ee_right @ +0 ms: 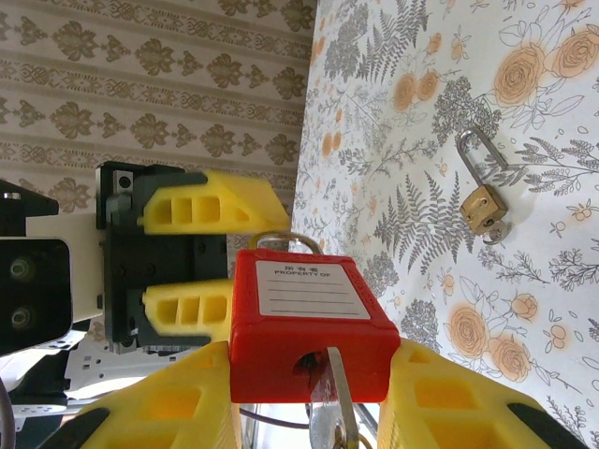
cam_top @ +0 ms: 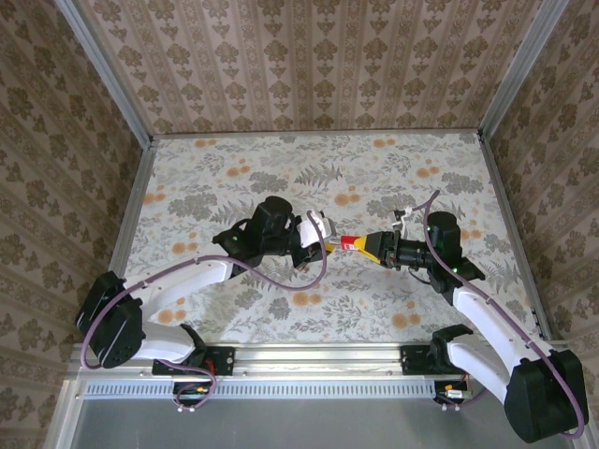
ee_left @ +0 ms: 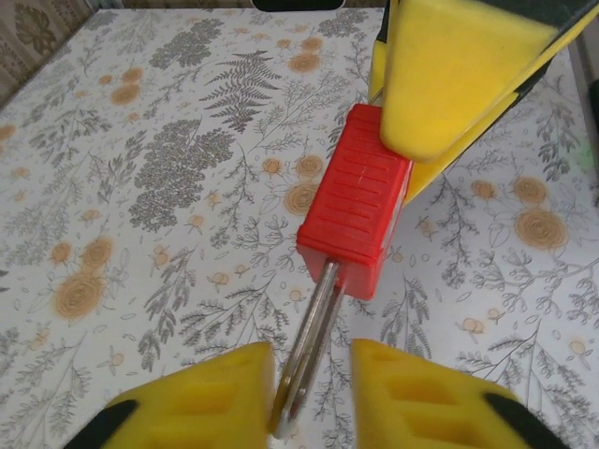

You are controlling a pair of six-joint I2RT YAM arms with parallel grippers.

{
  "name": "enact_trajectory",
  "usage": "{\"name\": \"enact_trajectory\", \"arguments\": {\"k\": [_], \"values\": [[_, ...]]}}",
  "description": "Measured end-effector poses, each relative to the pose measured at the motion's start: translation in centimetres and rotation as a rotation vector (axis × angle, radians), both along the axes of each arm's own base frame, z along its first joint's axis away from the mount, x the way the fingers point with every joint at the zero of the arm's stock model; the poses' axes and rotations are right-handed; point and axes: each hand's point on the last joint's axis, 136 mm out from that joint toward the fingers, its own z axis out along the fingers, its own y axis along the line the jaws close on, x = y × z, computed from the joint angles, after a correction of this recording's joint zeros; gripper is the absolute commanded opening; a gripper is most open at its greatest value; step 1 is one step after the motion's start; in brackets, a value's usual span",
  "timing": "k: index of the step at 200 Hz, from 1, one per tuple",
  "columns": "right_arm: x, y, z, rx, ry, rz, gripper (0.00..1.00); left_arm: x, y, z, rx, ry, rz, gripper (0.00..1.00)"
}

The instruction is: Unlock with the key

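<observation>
Yellow-padded fingers of the left gripper and the right gripper are seen from above to face each other, a short way apart, over the middle of the table. Both arms are stretched inward and low, and a red plastic padlock is held off the surface between them. A floral-printed tablecloth is spread over the table, patterned wallpaper panels enclose it on three sides, and a metal rail is fixed along the near edge. From the left wrist, the left fingers are shown narrowly apart on either side of the padlock's steel shackle; one pad is laid against it and a gap is left at the other. From the right wrist, the right fingers are shown clamped on the padlock's body, and a silver key is seated in the keyhole at the end nearest that camera. A small brass padlock is seen lying flat on the cloth, well apart.
</observation>
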Motion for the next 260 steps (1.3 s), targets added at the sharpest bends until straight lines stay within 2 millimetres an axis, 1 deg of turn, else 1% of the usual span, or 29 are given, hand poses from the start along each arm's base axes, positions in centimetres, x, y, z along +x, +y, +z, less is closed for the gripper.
{"name": "enact_trajectory", "arguments": {"k": [8, 33, 58, 115, 196, 234, 260], "values": [[0.0, 0.0, 0.0, 0.000, 0.000, 0.001, 0.23, 0.1, 0.0, 0.0, 0.003, -0.008, 0.000, 0.13], [0.0, 0.0, 0.0, 0.000, 0.000, 0.000, 0.23, 0.2, 0.1, 0.0, 0.005, -0.013, 0.000, 0.06], [0.1, -0.1, -0.1, -0.003, 0.000, -0.007, 0.23, 0.1, 0.2, -0.2, 0.014, -0.013, -0.005, 0.05], [-0.1, -0.1, -0.3, -0.015, 0.000, -0.003, 0.21, 0.0, 0.3, -0.4, 0.026, -0.025, -0.010, 0.04], [-0.2, -0.5, -0.2, -0.035, -0.016, -0.010, 0.21, -0.1, 1.1, -0.6, 0.053, -0.049, 0.011, 0.04], [0.0, -0.9, 0.0, -0.040, -0.029, -0.016, 0.21, 0.2, 1.5, -0.3, 0.054, -0.072, 0.032, 0.06], [-0.1, -1.0, 0.3, -0.034, -0.035, -0.012, 0.21, 0.0, 1.5, 0.0, 0.049, -0.077, 0.028, 0.07]]}}
